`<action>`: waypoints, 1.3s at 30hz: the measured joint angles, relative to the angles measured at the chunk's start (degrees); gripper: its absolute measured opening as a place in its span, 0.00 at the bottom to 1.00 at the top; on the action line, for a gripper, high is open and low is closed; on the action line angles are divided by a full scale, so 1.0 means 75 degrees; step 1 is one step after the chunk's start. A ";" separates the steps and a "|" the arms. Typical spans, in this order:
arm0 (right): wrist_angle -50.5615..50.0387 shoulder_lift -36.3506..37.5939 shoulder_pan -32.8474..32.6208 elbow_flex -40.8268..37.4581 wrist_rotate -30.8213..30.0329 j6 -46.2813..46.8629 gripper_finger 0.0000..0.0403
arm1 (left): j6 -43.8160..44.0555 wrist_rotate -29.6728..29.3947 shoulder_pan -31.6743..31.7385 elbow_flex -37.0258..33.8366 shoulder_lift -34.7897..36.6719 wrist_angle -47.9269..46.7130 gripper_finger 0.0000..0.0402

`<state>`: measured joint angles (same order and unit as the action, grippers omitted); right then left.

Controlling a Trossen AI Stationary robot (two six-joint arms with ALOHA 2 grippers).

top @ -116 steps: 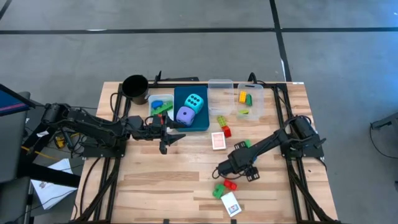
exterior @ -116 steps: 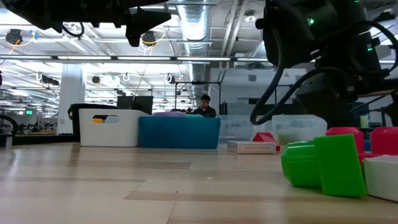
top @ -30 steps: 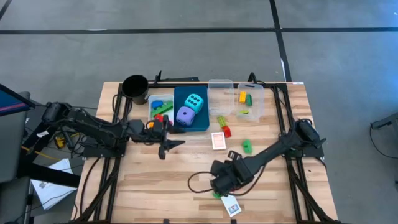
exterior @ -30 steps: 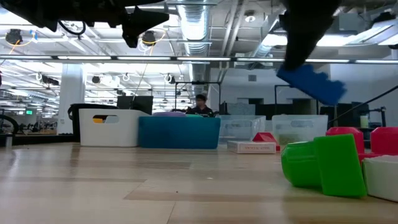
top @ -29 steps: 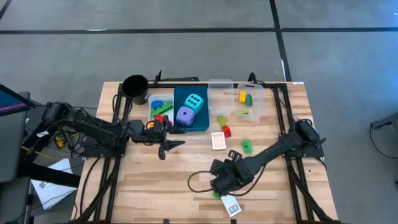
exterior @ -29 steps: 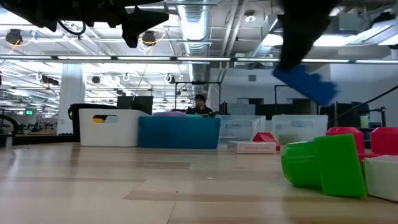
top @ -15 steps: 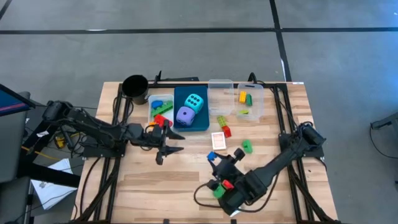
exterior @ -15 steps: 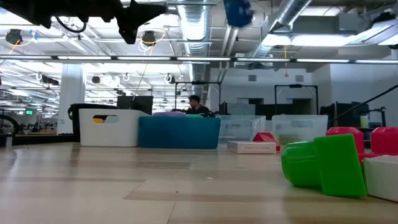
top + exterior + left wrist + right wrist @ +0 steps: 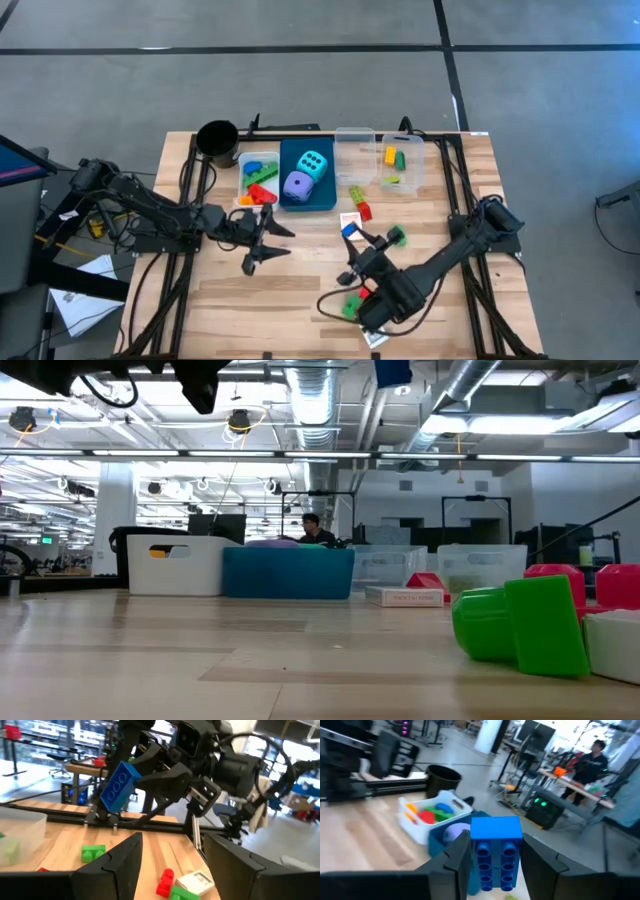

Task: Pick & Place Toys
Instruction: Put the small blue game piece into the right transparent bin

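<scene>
My right gripper (image 9: pixel 352 236) is shut on a blue brick (image 9: pixel 496 851), high above the middle of the table; the brick also shows in the left wrist view (image 9: pixel 119 786) and at the top of the low view (image 9: pixel 393 370). My left gripper (image 9: pixel 262 244) is open and empty, above the table left of centre, in front of the bins. A cyan die (image 9: pixel 314 163) and a purple die (image 9: pixel 297 184) lie in the blue bin (image 9: pixel 328 198). Loose bricks lie on the table: a green one (image 9: pixel 397 236) and green and red ones (image 9: pixel 350 305). My right gripper pinches the blue brick by its two long sides (image 9: pixel 475 864) between its two fingers, at the brick's near end. The fingers lie along the brick and point toward the far edge and the bins. The brick sticks out past the fingertips, lifted clear of the table.
A white bin (image 9: pixel 258 172) with bricks, two clear bins (image 9: pixel 354 150) (image 9: pixel 401 160) and a black cup (image 9: pixel 217 138) stand along the far edge. Bricks (image 9: pixel 358 197) and a card (image 9: pixel 351 218) lie in front of the bins. Another card (image 9: pixel 372 337) lies at the near edge.
My right gripper has risen with the blue brick and gone from right of the table's middle to the left and a little toward the far edge, turning so that it points at the bins. My left gripper has moved a little toward the near edge and stays open.
</scene>
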<state>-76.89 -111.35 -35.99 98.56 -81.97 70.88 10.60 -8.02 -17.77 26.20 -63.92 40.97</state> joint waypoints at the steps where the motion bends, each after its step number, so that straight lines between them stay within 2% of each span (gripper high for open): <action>1: -0.0271 0.0000 0.0067 0.0000 -0.0045 0.0198 0.33 | 0.0072 -0.0111 -0.0024 0.0000 0.0000 0.0023 0.51; 5: -0.1756 0.0000 0.0456 -0.0002 -0.0052 0.1392 0.33 | 0.0110 -0.0362 -0.0039 0.0000 0.0000 0.0053 0.51; 6: -0.1774 0.0008 0.0590 -0.0036 -0.0042 0.1612 0.33 | 0.0110 -0.0438 -0.0025 0.0000 0.0000 0.0059 0.51; 11: -0.1757 0.0189 0.1441 -0.0245 -0.0029 0.1079 0.33 | -0.0197 -0.1086 -0.0019 0.0000 0.0000 0.0182 0.51; 17: -0.1746 0.0564 0.2898 -0.0629 -0.0090 0.0691 0.33 | -0.0908 -0.1520 -0.0016 0.0000 0.0000 0.0323 0.51; 24: -0.1657 0.1475 0.4827 -0.1889 -0.0091 0.1019 0.33 | -0.1021 -0.1761 0.0124 0.0003 0.0000 0.0132 0.51; 29: -0.1569 0.2401 0.5985 -0.3450 0.0003 0.1880 0.33 | -0.1036 -0.1808 0.0479 0.0003 0.0000 0.0117 0.51; 34: -0.0331 0.3395 0.6462 -0.4985 0.0515 0.1733 0.33 | -0.1035 -0.1805 0.0841 0.0003 0.0000 0.0117 0.51; 39: 0.2462 0.4213 0.6454 -0.6154 0.0750 -0.0303 0.33 | -0.0980 -0.1799 0.1152 0.0003 0.0000 0.0146 0.51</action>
<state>-58.42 -79.75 12.42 52.41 -76.34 68.61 3.25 -21.52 -9.13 26.22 -63.92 42.06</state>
